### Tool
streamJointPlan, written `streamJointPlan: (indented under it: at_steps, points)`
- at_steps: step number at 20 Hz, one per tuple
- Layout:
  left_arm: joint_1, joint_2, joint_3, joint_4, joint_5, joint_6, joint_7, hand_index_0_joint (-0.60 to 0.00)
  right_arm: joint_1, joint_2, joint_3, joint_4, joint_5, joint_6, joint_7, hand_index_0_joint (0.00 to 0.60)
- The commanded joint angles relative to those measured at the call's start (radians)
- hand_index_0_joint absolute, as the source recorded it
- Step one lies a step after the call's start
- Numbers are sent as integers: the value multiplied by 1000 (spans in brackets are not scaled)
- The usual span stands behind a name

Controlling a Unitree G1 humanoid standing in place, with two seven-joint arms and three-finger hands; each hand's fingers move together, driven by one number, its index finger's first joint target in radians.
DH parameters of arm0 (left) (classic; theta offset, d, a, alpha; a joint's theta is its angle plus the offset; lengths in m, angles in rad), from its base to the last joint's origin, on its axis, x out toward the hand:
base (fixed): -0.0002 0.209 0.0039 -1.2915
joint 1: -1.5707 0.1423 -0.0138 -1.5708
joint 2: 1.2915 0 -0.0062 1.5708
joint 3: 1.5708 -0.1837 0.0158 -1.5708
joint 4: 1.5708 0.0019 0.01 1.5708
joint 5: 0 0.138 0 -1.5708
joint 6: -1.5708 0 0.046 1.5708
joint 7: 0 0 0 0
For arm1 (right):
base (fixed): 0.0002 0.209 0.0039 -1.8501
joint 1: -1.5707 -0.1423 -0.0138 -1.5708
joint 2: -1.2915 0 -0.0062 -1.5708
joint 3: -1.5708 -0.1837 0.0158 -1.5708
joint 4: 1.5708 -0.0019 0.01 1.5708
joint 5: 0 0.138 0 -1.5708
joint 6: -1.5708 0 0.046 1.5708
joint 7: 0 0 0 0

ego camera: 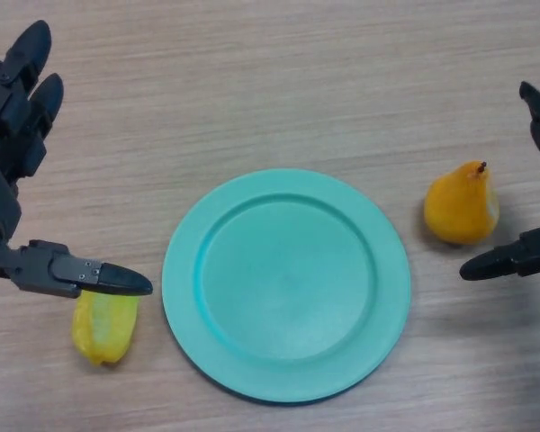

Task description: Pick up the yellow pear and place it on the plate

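Note:
A yellow-orange pear (462, 207) with a dark stem stands upright on the wooden table, to the right of the plate. The round teal plate (286, 283) lies in the middle with nothing on it. My right hand (522, 255) shows at the right edge, open, its thumb stretched out just below the pear and its fingers above it, not touching it. My left hand (18, 117) is open at the left edge, fingers straight and pointing away, thumb reaching right over a yellow object.
A pale yellow ribbed object (104, 327), perhaps a pepper or corn piece, lies on the table at the lower left, partly under my left thumb. Bare wooden tabletop stretches behind the plate.

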Motion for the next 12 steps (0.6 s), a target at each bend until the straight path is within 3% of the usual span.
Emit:
streamJointPlan:
  at_steps: [1, 12]
  points:
    - [-24, 33, 85, -72, 4, -96, 25, 0, -92, -58, -39, 40, -2, -189, -66, 0]
    - [-22, 43, 121, -72, 5, -100, 39, 0, -328, -57, 20, 644, -82, -480, -156, 0]
